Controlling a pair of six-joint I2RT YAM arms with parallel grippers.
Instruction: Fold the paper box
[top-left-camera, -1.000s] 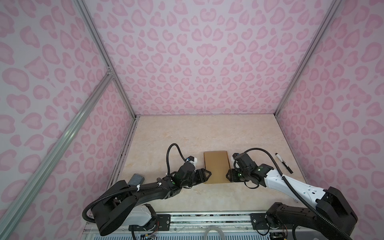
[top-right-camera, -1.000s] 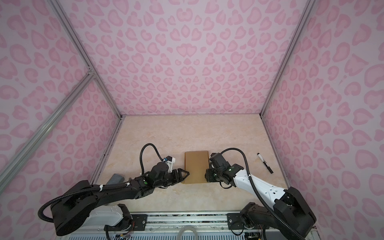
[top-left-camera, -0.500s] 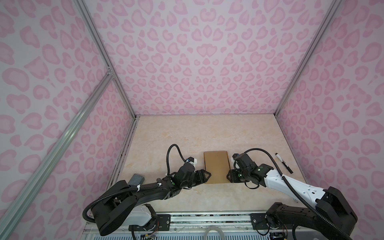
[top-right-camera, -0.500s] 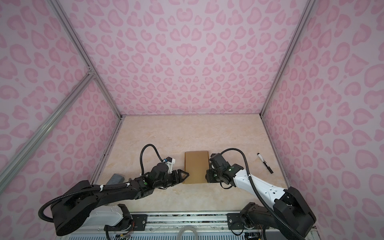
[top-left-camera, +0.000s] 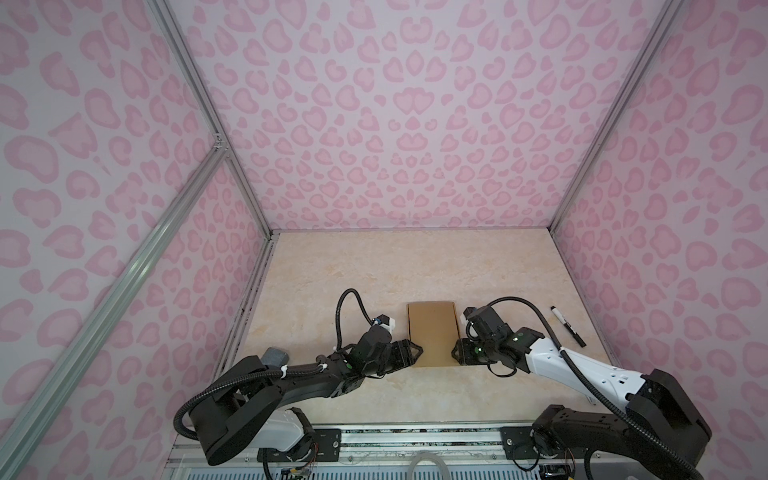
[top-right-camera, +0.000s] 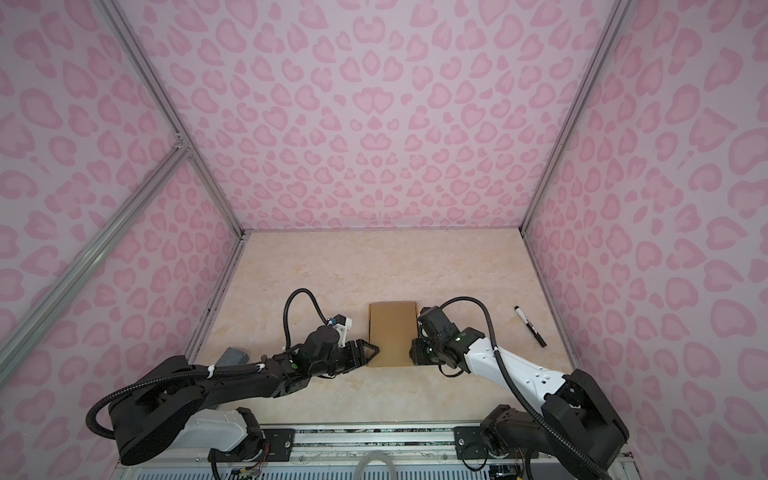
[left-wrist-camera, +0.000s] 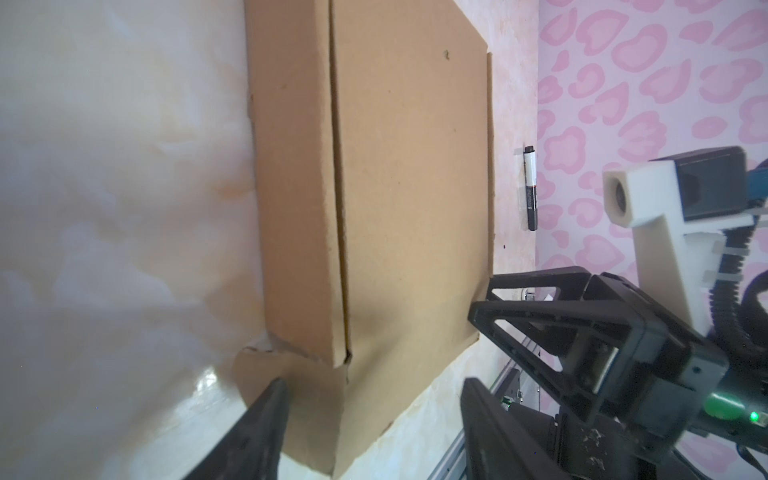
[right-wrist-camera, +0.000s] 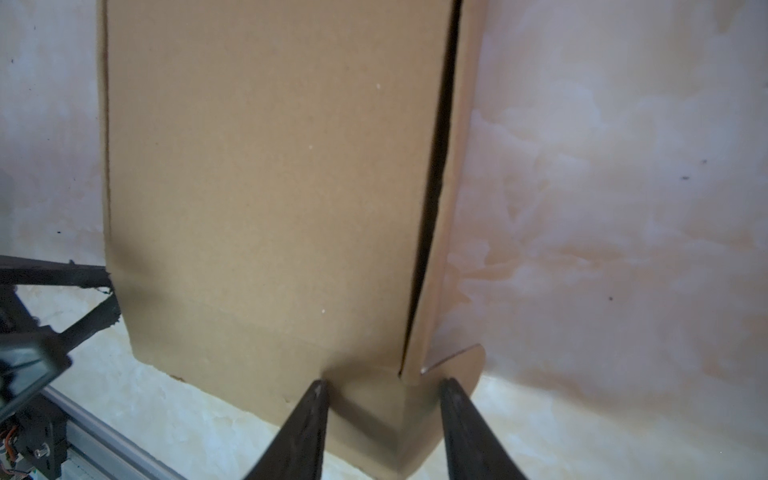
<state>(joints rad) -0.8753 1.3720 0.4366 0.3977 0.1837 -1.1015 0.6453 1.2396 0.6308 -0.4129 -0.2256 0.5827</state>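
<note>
The paper box (top-left-camera: 432, 332) (top-right-camera: 392, 332) is a flat brown carton lying on the table between my two arms, its lid down. My left gripper (top-left-camera: 419, 353) (top-right-camera: 376, 350) is at its near left corner. In the left wrist view that gripper (left-wrist-camera: 374, 395) stands open wide: one finger touches the corner flap of the box (left-wrist-camera: 407, 187), the other is clear of it. My right gripper (top-left-camera: 455, 356) (top-right-camera: 412, 353) is at the near right corner. In the right wrist view its jaws (right-wrist-camera: 384, 388) are drawn in on the folded corner of the box (right-wrist-camera: 270, 166), with both fingers against cardboard.
A black marker pen (top-left-camera: 568, 327) (top-right-camera: 530, 326) (left-wrist-camera: 530, 187) lies to the right of the box near the right wall. A grey felt block (top-left-camera: 276, 357) (top-right-camera: 233, 357) sits by the left wall behind my left arm. Patterned walls enclose three sides.
The right gripper's jaws have narrowed a little on the box's corner. Both arms and the box stay where they were.
</note>
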